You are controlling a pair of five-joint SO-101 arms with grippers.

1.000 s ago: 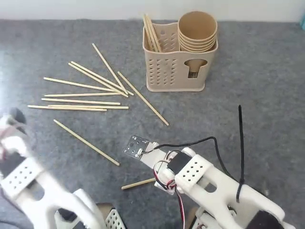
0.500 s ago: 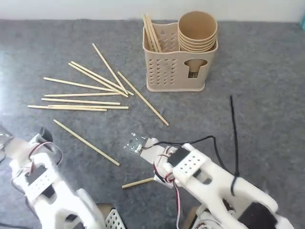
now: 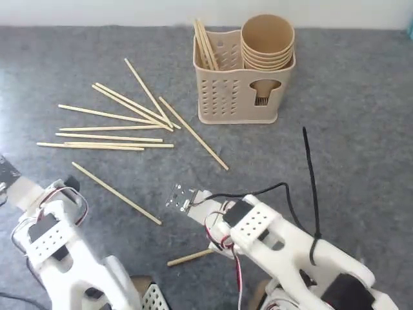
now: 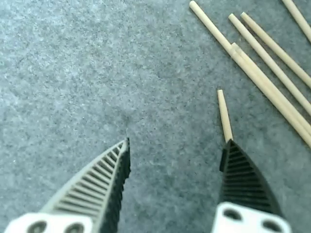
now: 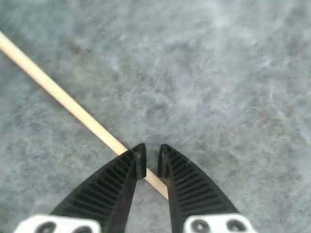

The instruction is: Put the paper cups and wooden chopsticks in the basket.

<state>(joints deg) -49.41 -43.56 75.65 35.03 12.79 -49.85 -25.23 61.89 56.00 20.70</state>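
— How far along are you?

— The basket (image 3: 244,84) at the far side of the grey mat (image 3: 361,129) has the paper cups (image 3: 267,40) stacked in it, and a few upright sticks (image 3: 205,42) beside them. I judge I'm on the chopsticks: the loose wooden chopsticks (image 3: 110,129) lie spread on the mat, well apart from it.

— Your fingers?

— My right gripper (image 5: 151,148) is closed to a thin slit over a single chopstick (image 5: 63,95), not pinching it, down at the mat. My left gripper (image 4: 177,143) gapes wide, holding nothing, with another stick's tip (image 4: 224,116) just beside one finger.

— Next?

— Grip it, lift without dragging, carry it over, tip it upright above the narrow compartment, and release.
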